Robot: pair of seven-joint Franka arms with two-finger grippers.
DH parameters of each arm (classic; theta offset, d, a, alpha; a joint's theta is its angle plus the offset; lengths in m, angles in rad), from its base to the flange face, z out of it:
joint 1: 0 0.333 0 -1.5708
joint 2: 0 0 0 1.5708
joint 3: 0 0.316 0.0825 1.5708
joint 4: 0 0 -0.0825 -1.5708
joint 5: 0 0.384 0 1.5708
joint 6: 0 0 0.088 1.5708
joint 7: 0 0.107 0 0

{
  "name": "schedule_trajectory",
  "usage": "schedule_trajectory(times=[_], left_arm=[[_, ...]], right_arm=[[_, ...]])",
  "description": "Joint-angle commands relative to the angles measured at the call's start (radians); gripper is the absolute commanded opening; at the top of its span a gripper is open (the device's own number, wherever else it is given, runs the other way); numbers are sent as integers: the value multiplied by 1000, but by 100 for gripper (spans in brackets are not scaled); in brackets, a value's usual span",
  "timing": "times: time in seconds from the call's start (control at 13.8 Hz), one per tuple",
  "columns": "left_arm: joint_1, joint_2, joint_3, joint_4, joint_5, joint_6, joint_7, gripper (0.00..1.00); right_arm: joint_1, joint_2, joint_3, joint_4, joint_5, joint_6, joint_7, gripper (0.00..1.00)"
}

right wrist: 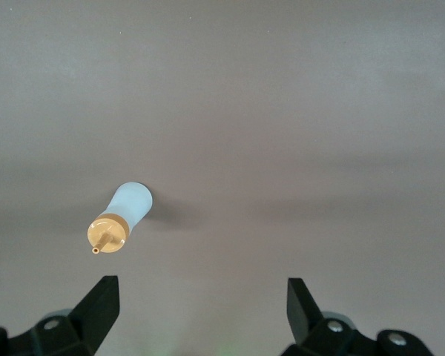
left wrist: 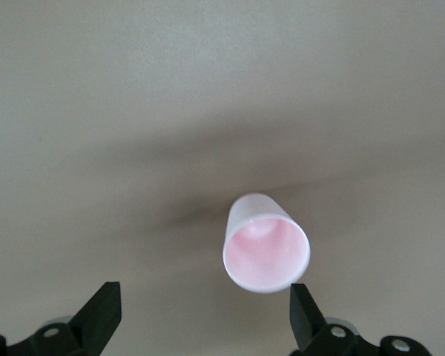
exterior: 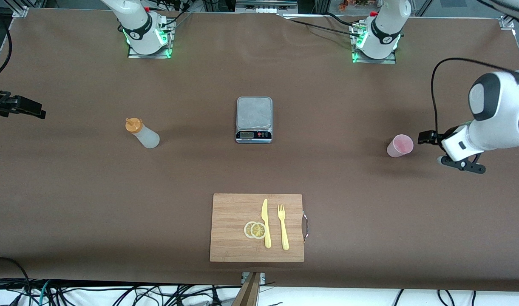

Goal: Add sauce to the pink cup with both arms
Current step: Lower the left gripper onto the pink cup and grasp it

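Observation:
The sauce bottle [exterior: 143, 134], whitish with an orange nozzle cap, stands on the brown table toward the right arm's end. My right gripper [exterior: 34, 109] hangs open at that end, apart from the bottle. In the right wrist view the bottle [right wrist: 122, 215] lies ahead of the open right gripper [right wrist: 202, 300], off to one side. The pink cup [exterior: 400, 145] stands upright toward the left arm's end. My left gripper [exterior: 429, 146] is open just beside it. In the left wrist view the cup [left wrist: 267, 248] sits just ahead of the open left gripper [left wrist: 205, 304], close to one fingertip [left wrist: 300, 304], with nothing gripped.
A kitchen scale [exterior: 253, 120] sits mid-table between bottle and cup. Nearer the front camera lies a wooden cutting board [exterior: 229, 238] with a yellow knife [exterior: 265, 223], a yellow fork [exterior: 282, 227] and two lemon slices [exterior: 255, 230].

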Motion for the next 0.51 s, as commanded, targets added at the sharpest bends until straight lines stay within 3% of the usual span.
schedule_trajectory(times=[0.0, 0.36, 0.44], left_arm=[[6, 22, -7, -79, 61, 121, 30, 100], [6, 22, -13, -276, 86, 388, 38, 95], [6, 21, -13, -293, 86, 394, 38, 74]], right_arm=[[-7, 7, 6, 21, -5, -8, 4, 100], [-9, 7, 6, 21, -4, -8, 4, 100], [-7, 7, 6, 22, -4, -8, 5, 100]])
